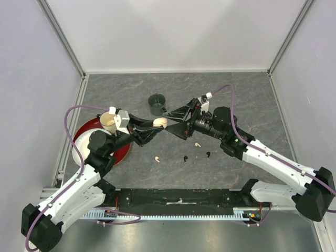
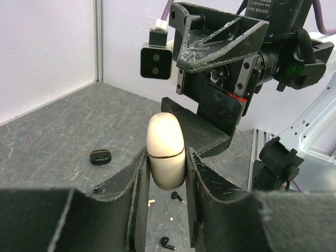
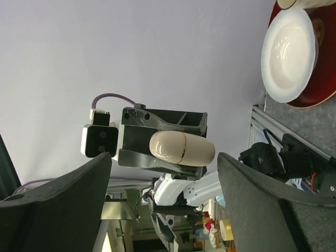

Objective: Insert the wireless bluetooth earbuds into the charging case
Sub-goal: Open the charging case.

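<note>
My left gripper (image 1: pixel 157 125) is shut on a cream-white oval charging case (image 1: pixel 160 122) with a thin gold seam, and holds it above the table. In the left wrist view the case (image 2: pixel 166 152) stands closed between both fingers. My right gripper (image 1: pixel 172 123) faces it with its jaws wide apart. In the right wrist view the case (image 3: pixel 182 147) lies between those fingers without touching them. On the table below lie two cream-white earbuds (image 1: pixel 156 158) (image 1: pixel 197 144) and two black earbuds (image 1: pixel 185 158) (image 1: pixel 208 154). Two black earbuds (image 2: pixel 177 196) (image 2: pixel 167 242) also show under the case.
A dark green mug (image 1: pixel 156 104) stands behind the grippers. At the left a red plate (image 1: pixel 124 153) carries a white bowl (image 1: pixel 79 149) and a cream cup (image 1: pixel 108 121). A small black oval object (image 2: pixel 100 156) with a gold line lies on the table.
</note>
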Available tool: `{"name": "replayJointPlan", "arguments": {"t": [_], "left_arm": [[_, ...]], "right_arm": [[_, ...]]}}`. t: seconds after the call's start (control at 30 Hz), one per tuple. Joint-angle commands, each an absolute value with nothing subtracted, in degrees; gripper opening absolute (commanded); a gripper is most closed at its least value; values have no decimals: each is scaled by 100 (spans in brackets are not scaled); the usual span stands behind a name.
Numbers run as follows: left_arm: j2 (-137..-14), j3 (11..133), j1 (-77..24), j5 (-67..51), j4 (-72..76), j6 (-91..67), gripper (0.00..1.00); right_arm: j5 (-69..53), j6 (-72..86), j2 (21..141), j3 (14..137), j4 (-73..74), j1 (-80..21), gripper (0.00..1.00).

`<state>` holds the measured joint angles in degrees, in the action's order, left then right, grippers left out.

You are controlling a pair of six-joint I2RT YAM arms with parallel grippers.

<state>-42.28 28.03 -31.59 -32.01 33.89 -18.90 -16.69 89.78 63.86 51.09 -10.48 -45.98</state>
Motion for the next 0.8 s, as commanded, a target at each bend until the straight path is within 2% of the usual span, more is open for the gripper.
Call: {"name": "replayJointPlan", "arguments": {"t": [0.0, 0.37, 0.77], "left_arm": [[-4306, 2786, -3182, -3146, 3867, -1687, 2], [-4315, 2751, -3182, -3269, 3920, -1687, 2], [-4280, 2681, -3190, -3410, 3929, -1670, 2]], "right_arm": [[-1960, 9430, 6539, 5036, -1669, -4597, 87], [-1907, 9861, 6688, 4658, -2215, -4597, 68], [-1881, 10063, 6741, 4579, -2478, -4597, 64]]}}
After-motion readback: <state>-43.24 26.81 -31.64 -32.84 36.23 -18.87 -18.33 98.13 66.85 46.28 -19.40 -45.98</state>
